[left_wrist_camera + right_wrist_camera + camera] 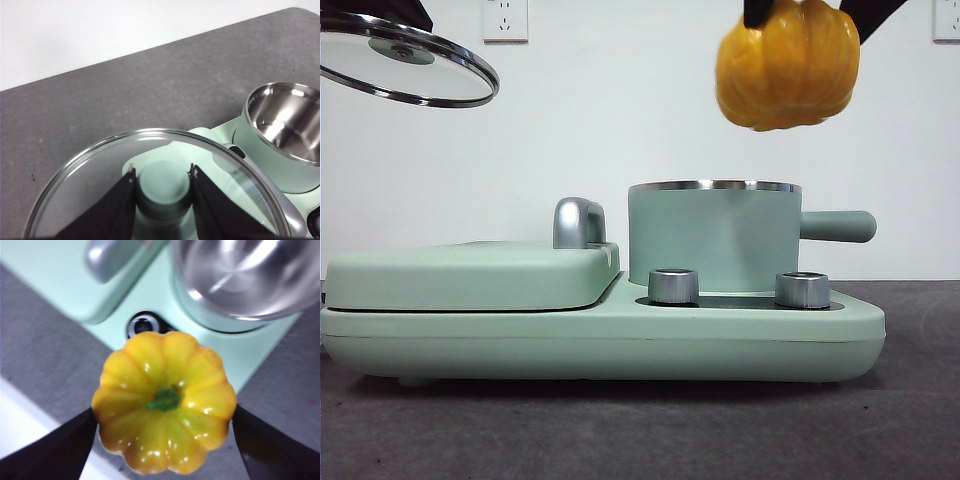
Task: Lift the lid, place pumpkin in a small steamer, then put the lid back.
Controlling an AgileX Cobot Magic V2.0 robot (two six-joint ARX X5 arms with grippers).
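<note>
The right gripper [162, 415] hangs high in the air, above the small steamer [715, 240] and a little toward its handle side, with only the black tips of its jaws showing at the top edge of the front view. Its jaws are clamped on opposite flanks of the pumpkin [788, 65], which sits slightly tilted, well clear of the steamer's steel rim. In the right wrist view the pumpkin's green stem faces the camera, and the steamer's shiny open mouth and one silver knob [144, 325] lie beyond it.

The left gripper [162, 175] is also raised, well off to the side of the steamer away from its handle, over the hinged cover [470, 275]. Its jaws are closed on the mint-green knob of the lid [408, 68], one jaw on each side. The lid hangs tilted in the air, apart from everything below.

The small steamer stands uncovered and empty on the appliance base [600, 340], behind two silver knobs, its straight handle pointing away from the cover. The base rests on the grey table [640, 430].
</note>
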